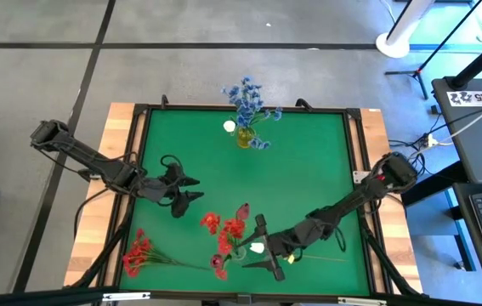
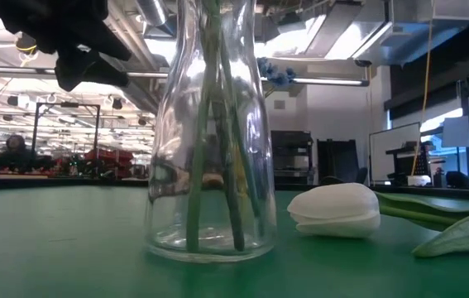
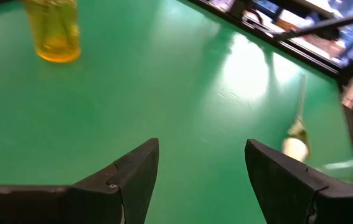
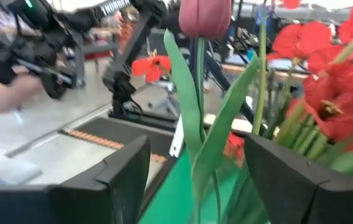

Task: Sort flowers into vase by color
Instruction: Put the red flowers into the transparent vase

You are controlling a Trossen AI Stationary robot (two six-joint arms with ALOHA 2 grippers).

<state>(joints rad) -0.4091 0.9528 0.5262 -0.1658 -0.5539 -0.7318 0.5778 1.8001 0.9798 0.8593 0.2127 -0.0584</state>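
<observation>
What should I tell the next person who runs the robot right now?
Left gripper: open, empty, over the mat's left middle.
Right gripper: open, empty, beside the clear vase near the front edge.
Done: blue flowers in the yellow vase at the back; red flowers and a pink bud in the clear vase.
Left: red bunch lying front left; white tulip lying by the clear vase; another white bud near the yellow vase.

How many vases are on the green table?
2. A yellow vase holding blue flowers stands at the far edge; a clear glass vase with red flowers stands near the front, beside the right gripper.
</observation>
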